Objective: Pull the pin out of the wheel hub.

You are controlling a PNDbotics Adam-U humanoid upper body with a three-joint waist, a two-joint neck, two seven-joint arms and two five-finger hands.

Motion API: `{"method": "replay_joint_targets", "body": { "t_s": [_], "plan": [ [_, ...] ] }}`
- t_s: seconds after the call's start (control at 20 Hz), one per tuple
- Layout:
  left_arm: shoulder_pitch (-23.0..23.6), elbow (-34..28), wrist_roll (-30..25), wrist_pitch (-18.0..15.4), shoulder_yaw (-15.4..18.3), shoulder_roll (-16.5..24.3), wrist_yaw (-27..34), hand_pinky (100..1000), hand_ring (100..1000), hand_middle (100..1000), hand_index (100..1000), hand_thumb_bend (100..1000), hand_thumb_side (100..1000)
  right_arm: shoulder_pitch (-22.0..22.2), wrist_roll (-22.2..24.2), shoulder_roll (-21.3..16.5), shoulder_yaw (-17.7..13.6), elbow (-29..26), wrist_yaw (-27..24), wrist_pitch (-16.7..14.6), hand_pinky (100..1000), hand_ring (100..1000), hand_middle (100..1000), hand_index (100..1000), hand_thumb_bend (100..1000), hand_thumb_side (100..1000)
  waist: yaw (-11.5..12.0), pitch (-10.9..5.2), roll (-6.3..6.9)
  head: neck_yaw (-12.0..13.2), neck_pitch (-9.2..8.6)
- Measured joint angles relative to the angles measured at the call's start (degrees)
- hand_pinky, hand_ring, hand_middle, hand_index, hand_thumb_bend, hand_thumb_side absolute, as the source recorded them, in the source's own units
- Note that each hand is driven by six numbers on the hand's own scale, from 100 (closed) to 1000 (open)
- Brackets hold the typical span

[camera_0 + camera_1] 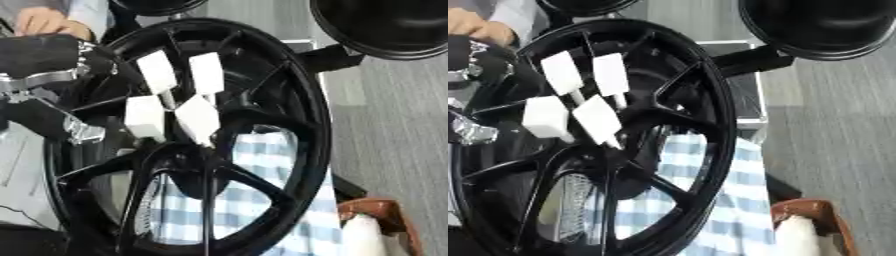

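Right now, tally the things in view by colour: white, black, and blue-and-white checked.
White pin blocks on the hub: 4
Black wheels: 3, the spoked wheel and two rims behind it
Blue-and-white checked cloth: 1
Total: 8

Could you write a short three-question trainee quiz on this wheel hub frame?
1. True or false: four white block-shaped pins stand out of the black wheel hub.
2. What shows through the lower spokes? A) red bricks B) blue and white checked cloth C) green grass
3. Fill in: the robot's left hand shows at the view's upper ____ beside the rim.

Key: 1 true. 2 B. 3 left.
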Motion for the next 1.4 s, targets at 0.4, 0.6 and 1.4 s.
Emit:
{"method": "replay_joint_targets", "body": {
  "t_s": [0.4,0.6,1.4],
  "plan": [
    [-0.11,0.0,-0.35,0.33,-0.46,0.0,0.47,768,684,701,884,335,771,0.0,0.04,0.33,0.0,0.0,-0.2,0.03,702,529,419,759,100,656,-0.01,0.12,-0.01,0.03,0.0],
    [-0.44,0.0,-0.53,0.88,-0.82,0.0,0.94,764,679,699,890,321,759,0.02,0.05,0.42,0.0,0.0,-0.23,0.03,702,529,419,760,100,658,-0.01,0.11,-0.03,0.05,0.0],
    [-0.52,0.0,0.13,2.39,-1.87,-0.04,1.8,764,682,704,880,307,765,0.05,0.27,0.42,0.0,0.0,-0.65,0.09,703,529,419,760,100,667,-0.01,-0.04,-0.32,0.04,0.0]
  ]
}}
